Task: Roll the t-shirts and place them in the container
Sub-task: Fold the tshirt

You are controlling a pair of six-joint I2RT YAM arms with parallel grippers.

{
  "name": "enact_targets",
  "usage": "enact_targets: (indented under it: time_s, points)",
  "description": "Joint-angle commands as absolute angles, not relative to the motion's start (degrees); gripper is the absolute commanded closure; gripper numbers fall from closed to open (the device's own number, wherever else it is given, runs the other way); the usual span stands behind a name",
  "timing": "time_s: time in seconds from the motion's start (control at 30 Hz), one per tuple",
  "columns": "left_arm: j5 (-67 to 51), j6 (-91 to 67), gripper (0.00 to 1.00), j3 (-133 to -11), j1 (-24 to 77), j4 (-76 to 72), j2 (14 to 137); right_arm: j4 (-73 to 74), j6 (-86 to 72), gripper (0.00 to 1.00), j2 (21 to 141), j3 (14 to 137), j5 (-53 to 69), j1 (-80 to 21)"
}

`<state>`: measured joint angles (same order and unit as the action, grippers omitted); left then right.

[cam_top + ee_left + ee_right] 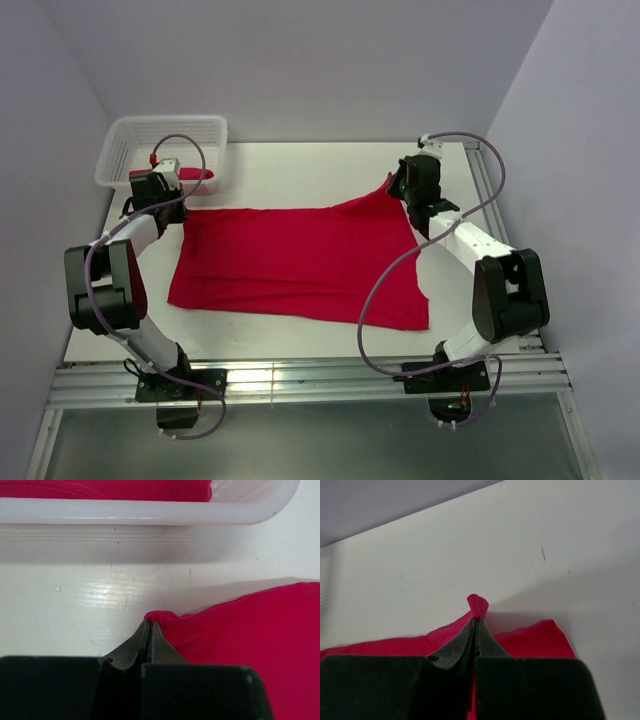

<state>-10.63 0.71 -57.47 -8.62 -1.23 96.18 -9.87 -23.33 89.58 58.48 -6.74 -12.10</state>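
White table [300, 165]: fills the middle of the top view and bears everything else.
Spread t-shirt [300, 262]: crimson cloth lying open and mostly flat across the centre of the table. Its upper right corner is drawn up into a peak, and its lower right corner lies close to the table's bottom edge.
Basket [118, 150]: white plastic mesh at the upper left of the top view, just beyond the spread shirt's upper left corner and not touching it.
Second t-shirt [125, 487]: red cloth inside the basket, showing along the top edge of the left wrist view behind the rim. Most of its shape is hidden.
Left gripper [149, 624]: jaws pressed together on a small pinch of the spread shirt's upper left corner, low over the table.
Right gripper [477, 616]: jaws closed on the upper right corner, with a small tuft of cloth poking above the tips.
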Motion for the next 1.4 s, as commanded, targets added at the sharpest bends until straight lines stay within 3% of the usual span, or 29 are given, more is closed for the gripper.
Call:
enact_targets:
  time_s: [0.0,1.37]
  points:
    - [-10.28,2.37,1.0,-56.78,-8.44,-3.08,93.34,-12.48,-24.17,1.0,84.91,56.0,-8.61,-11.69]
    - [-14.59,10.28,1.0,-47.9,-11.78,0.53,83.24,-4.4,-27.6,1.0,56.7,37.36,-7.91,-10.99]
